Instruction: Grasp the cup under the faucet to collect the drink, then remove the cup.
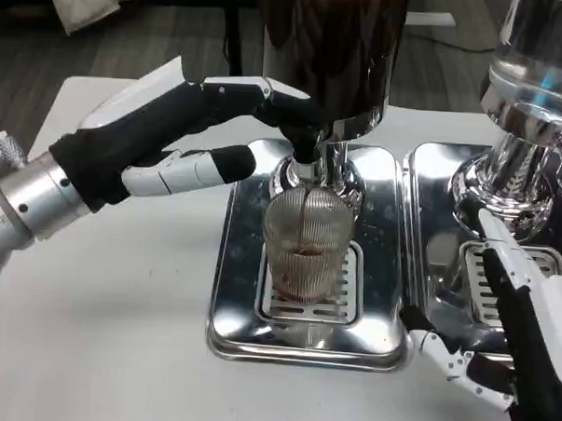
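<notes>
A clear ribbed cup [306, 245] stands upright on the grate of the shiny drip tray [233, 292], directly under the black faucet [305, 148] of a dispenser with a dark tank [331, 45]. A little brownish drink lies in the cup's bottom. My left hand [172, 136] reaches in from the left above the cup, its upper fingertips [284, 106] touching the faucet's lever, and its thumb stretched out just left of the cup's rim. My right hand [513, 342] lies low at the right of the tray, fingers apart, holding nothing and clear of the cup.
A second dispenser [533, 100] with a clear tank stands to the right on its own steel tray [431, 231], close behind my right hand. White table [118, 315] stretches to the left and front. The table's far edge runs behind the machines.
</notes>
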You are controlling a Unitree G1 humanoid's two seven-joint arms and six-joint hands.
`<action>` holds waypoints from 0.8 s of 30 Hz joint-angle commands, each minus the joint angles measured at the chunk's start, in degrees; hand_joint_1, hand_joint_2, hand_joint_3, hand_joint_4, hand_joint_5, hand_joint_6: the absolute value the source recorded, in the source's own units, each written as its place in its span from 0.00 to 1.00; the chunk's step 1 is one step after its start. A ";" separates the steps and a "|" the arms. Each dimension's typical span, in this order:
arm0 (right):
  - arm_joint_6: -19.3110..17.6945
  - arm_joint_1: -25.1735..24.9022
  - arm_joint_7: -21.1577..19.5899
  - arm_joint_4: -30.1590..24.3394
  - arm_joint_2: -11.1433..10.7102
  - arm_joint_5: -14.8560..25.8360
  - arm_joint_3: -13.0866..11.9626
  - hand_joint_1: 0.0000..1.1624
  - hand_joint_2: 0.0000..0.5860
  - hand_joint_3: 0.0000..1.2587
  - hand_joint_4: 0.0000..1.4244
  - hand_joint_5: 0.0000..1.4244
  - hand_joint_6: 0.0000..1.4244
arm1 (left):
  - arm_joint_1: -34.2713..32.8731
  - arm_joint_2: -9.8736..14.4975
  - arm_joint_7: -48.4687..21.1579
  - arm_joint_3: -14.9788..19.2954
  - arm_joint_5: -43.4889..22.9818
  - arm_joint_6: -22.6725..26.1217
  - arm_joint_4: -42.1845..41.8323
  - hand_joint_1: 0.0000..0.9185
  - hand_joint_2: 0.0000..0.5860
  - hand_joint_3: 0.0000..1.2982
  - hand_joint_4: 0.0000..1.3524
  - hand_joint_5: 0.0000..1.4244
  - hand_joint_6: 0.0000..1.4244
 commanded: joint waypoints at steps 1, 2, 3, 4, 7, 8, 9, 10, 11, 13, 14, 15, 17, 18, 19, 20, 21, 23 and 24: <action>0.13 0.22 0.10 0.08 0.07 0.19 -0.23 0.45 0.44 0.05 0.05 0.09 0.18 | 1.50 0.16 -2.33 -0.89 0.66 -0.10 -0.03 0.00 0.11 0.28 0.25 0.23 0.19; 0.13 0.31 0.10 -0.01 0.07 0.18 -0.23 0.45 0.44 0.05 0.05 0.09 0.18 | 1.53 0.15 -2.33 -0.89 0.63 -0.06 -0.11 0.00 0.11 0.28 0.25 0.23 0.19; 0.12 0.38 0.09 -0.08 0.09 0.16 -0.21 0.45 0.44 0.05 0.05 0.09 0.18 | 1.53 0.12 -2.34 -0.90 0.59 -0.04 -0.12 0.00 0.11 0.28 0.25 0.23 0.19; 0.12 0.44 0.09 -0.13 0.09 0.15 -0.21 0.45 0.44 0.05 0.05 0.09 0.18 | 1.50 0.08 -2.38 -0.93 0.55 -0.03 -0.08 0.00 0.11 0.28 0.25 0.23 0.19; 0.09 0.65 0.08 -0.33 0.10 0.11 -0.20 0.45 0.44 0.05 0.05 0.09 0.18 | 1.36 -0.07 -2.53 -1.06 0.47 -0.05 0.12 0.00 0.11 0.28 0.25 0.23 0.19; 0.08 0.70 0.06 -0.36 0.11 0.10 -0.19 0.45 0.44 0.06 0.05 0.09 0.18 | 1.30 -0.12 -2.56 -1.09 0.45 -0.06 0.25 0.00 0.11 0.28 0.25 0.23 0.19; 0.08 0.77 0.05 -0.42 0.13 0.06 -0.17 0.45 0.44 0.06 0.05 0.09 0.18 | 1.24 -0.14 -2.60 -1.12 0.42 -0.08 0.36 0.00 0.11 0.28 0.25 0.23 0.19; 0.10 0.84 0.05 -0.52 0.15 0.02 -0.14 0.45 0.44 0.06 0.05 0.09 0.18 | 1.20 -0.14 -2.65 -1.13 0.37 -0.08 0.41 0.00 0.11 0.28 0.25 0.23 0.19; 0.11 0.89 0.06 -0.58 0.17 0.00 -0.12 0.45 0.44 0.06 0.05 0.09 0.18 | 1.18 -0.13 -2.71 -1.14 0.32 -0.08 0.43 0.00 0.11 0.28 0.25 0.23 0.19; 0.07 0.97 0.01 -0.60 0.18 -0.03 -0.10 0.45 0.44 0.06 0.06 0.10 0.18 | 1.15 -0.16 -2.72 -1.16 0.35 -0.18 0.50 0.00 0.11 0.28 0.25 0.23 0.19; 0.08 1.00 0.00 -0.61 0.19 -0.05 -0.09 0.45 0.44 0.07 0.06 0.10 0.18 | 1.11 -0.16 -2.64 -1.12 0.36 -0.22 0.61 0.00 0.11 0.28 0.25 0.23 0.19; 0.08 1.03 -0.01 -0.64 0.21 -0.07 -0.07 0.45 0.45 0.07 0.06 0.10 0.18 | 1.07 -0.16 -2.52 -1.03 0.37 -0.24 0.74 0.00 0.11 0.28 0.25 0.23 0.19; 0.06 1.08 -0.04 -0.65 0.21 -0.09 -0.05 0.45 0.46 0.07 0.06 0.10 0.18 | 0.92 -0.10 -2.26 -0.87 0.40 -0.36 1.01 0.00 0.11 0.28 0.25 0.23 0.19; 0.05 1.09 -0.05 -0.64 0.21 -0.09 -0.05 0.45 0.46 0.07 0.06 0.10 0.18 | 0.84 -0.06 -2.14 -0.79 0.41 -0.42 1.10 0.00 0.11 0.28 0.26 0.23 0.19; 0.04 1.09 -0.06 -0.63 0.21 -0.09 -0.05 0.45 0.46 0.07 0.06 0.10 0.18 | 0.78 -0.04 -2.07 -0.75 0.41 -0.46 1.16 0.00 0.11 0.28 0.26 0.23 0.19; 0.05 1.11 -0.05 -0.65 0.21 -0.10 -0.05 0.45 0.46 0.07 0.06 0.10 0.18 | 0.72 0.00 -1.92 -0.65 0.42 -0.53 1.20 0.00 0.11 0.28 0.26 0.23 0.19; 0.05 1.12 -0.06 -0.66 0.23 -0.12 -0.04 0.45 0.46 0.07 0.06 0.10 0.18 | 0.67 0.03 -1.81 -0.52 0.36 -0.53 1.28 0.00 0.11 0.28 0.26 0.23 0.19; 0.05 1.16 -0.07 -0.69 0.25 -0.15 -0.02 0.44 0.46 0.07 0.06 0.10 0.18 | 0.58 0.13 -1.52 -0.27 0.38 -0.58 1.43 0.00 0.11 0.28 0.26 0.23 0.19; 0.06 1.16 -0.08 -0.69 0.26 -0.17 0.00 0.44 0.46 0.07 0.06 0.10 0.18 | 0.56 0.15 -1.43 -0.19 0.41 -0.61 1.49 0.00 0.11 0.28 0.26 0.23 0.19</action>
